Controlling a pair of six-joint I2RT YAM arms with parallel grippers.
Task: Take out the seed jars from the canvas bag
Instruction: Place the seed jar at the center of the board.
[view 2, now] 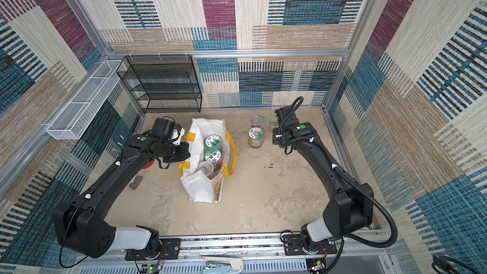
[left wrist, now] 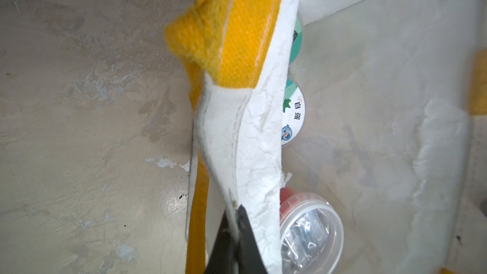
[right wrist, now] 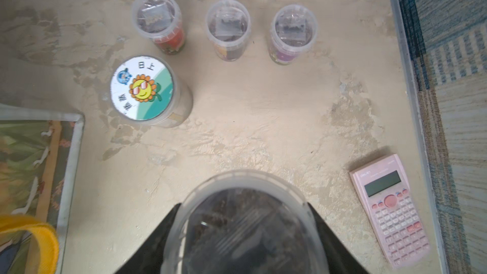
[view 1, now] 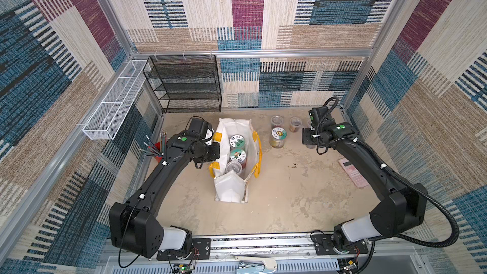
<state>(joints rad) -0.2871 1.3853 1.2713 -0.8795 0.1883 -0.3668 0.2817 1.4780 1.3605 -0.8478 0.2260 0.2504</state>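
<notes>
Right gripper [right wrist: 242,206] is clamping a tub [right wrist: 245,222] between its fingers at the lower centre of the right wrist view, over bare table [right wrist: 250,133]. A row of tubs [right wrist: 228,28] is standing across the upper frame, a picture-lid jar [right wrist: 143,88] at upper left, the bag [right wrist: 39,154] showing at the left edge. In the left wrist view the left gripper [left wrist: 235,214] is pinching the bag's rim at lower centre; two lidded jars [left wrist: 293,117] and a clear tub [left wrist: 311,235] are sitting inside, just right of that rim. In both top views the bag is standing mid-frame, its long axis running up the frame, jars lined along it, left of the right gripper; the left gripper is nearer them but busy.
</notes>
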